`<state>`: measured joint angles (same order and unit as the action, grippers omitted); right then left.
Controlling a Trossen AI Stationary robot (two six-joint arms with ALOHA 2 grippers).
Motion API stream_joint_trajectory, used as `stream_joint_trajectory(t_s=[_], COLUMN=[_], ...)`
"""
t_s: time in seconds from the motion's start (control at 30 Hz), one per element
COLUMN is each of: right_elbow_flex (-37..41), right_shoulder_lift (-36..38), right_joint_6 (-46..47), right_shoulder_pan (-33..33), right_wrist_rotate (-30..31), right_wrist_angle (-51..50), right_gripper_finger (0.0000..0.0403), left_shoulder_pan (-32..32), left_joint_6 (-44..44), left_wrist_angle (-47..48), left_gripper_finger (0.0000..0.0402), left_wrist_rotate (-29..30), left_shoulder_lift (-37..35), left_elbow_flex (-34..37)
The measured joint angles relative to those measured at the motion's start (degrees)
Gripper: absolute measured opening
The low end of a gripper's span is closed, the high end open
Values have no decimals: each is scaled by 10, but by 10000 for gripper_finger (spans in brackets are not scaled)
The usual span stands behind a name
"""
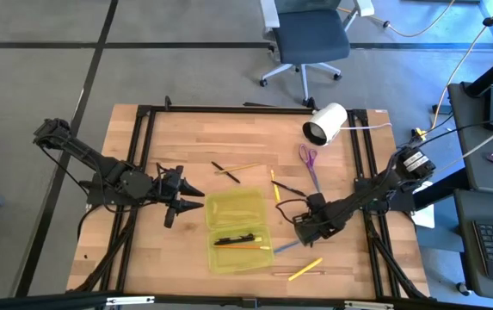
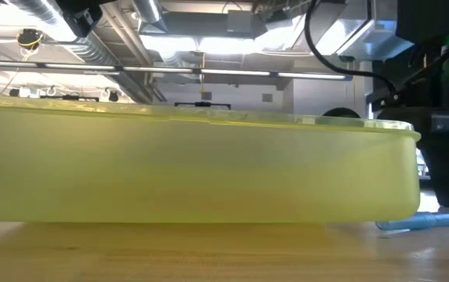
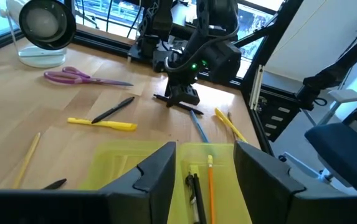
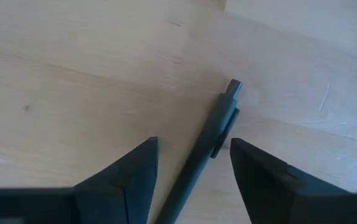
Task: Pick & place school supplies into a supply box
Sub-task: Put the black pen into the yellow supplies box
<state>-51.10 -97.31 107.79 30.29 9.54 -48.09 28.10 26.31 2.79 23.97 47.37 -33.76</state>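
The supply box lies open in the middle of the table, a translucent yellow-green case. A black pen and an orange pencil lie in its near half. My right gripper is low over the table just right of the box and is open. In the right wrist view its fingers stand on either side of a black pen that lies flat on the wood. My left gripper hovers open at the box's left side, pointing at the box.
Purple-handled scissors and a white cylinder lie toward the far right. Loose yellow pencils and black pens lie around the box. In the low view the box wall fills most of the picture.
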Motion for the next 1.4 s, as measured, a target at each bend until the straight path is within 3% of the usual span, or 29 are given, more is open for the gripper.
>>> stream_joint_trajectory(t_s=[0.4,0.93,1.4], right_elbow_flex=[-1,0,0], right_shoulder_lift=[-11,-12,-13], right_joint_6=[-2,-38,-126], right_shoulder_pan=[-10,-11,-11], right_wrist_rotate=[-10,-28,-37], right_wrist_angle=[16,46,55], right_gripper_finger=[199,92,84], left_shoulder_pan=[0,0,0], left_joint_6=[0,0,46], left_wrist_angle=[0,0,0], left_gripper_finger=[155,154,151], left_wrist_rotate=[0,0,0], left_shoulder_lift=[0,0,0], left_elbow_flex=[0,0,0])
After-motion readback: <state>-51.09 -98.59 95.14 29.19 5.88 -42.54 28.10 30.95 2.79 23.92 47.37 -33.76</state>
